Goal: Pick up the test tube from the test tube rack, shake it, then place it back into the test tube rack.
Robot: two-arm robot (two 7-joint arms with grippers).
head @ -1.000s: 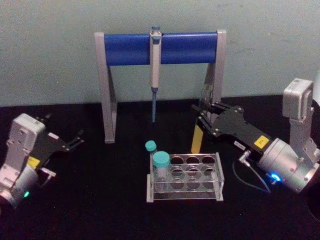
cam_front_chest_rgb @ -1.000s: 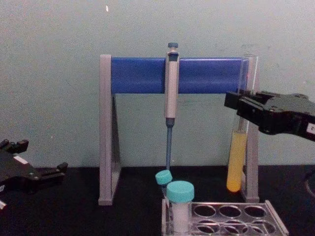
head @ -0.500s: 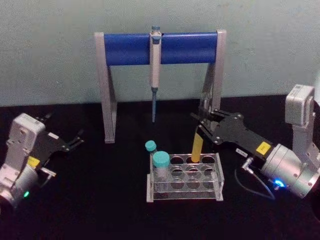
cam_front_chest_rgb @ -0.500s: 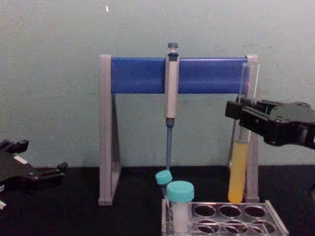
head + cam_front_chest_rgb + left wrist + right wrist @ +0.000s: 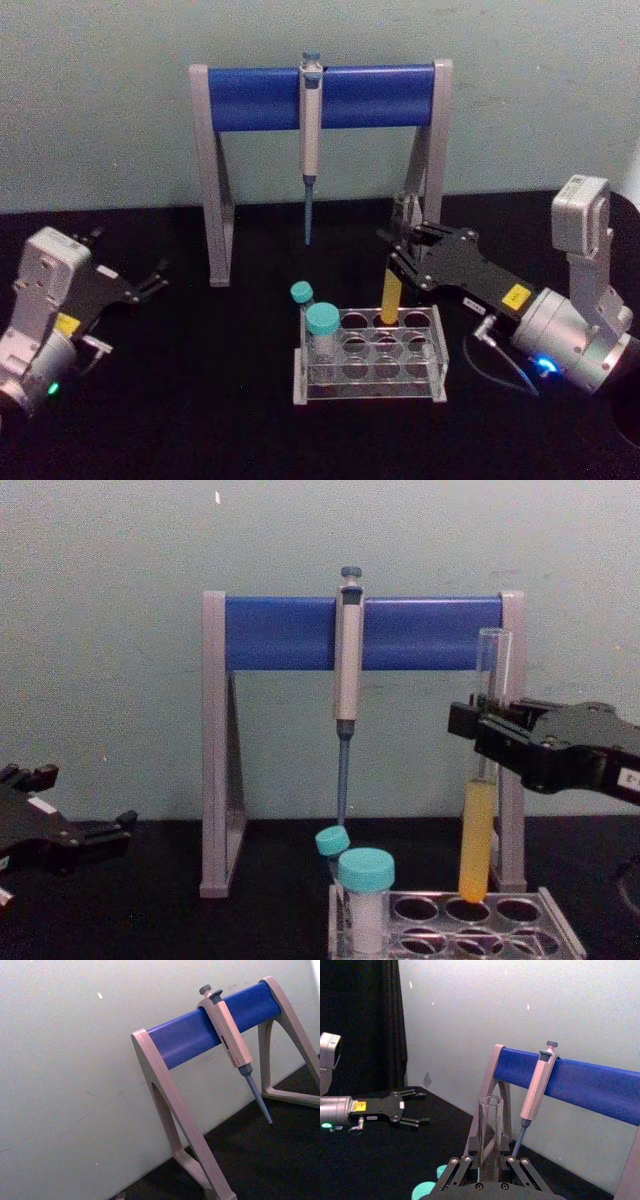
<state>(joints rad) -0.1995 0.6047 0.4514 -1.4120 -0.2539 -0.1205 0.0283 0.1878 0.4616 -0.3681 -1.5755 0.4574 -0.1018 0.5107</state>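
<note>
The test tube (image 5: 391, 292) is a long clear glass tube with yellow liquid (image 5: 476, 840) in its lower part. It is nearly upright, and its round bottom hangs just above the third hole from the left in the back row of the test tube rack (image 5: 370, 392). The low clear rack (image 5: 565, 930) lies on the black table. My right gripper (image 5: 402, 250) is shut on the tube above the liquid. The right wrist view shows the tube's open top (image 5: 490, 1125) between the fingers. My left gripper (image 5: 152, 282) rests open at the far left, away from the rack.
Two teal-capped vials (image 5: 322, 330) stand in the rack's left column. Behind the rack is a tall grey-legged stand with a blue crossbar (image 5: 320, 96), and a grey-blue pipette (image 5: 309, 150) hangs from it. The stand's right leg (image 5: 512, 750) is close behind the tube.
My right gripper has come down and slightly left with the tube. The tube's bottom went from hanging above the table behind the rack to hanging just above a back-row hole. The left arm has not moved.
</note>
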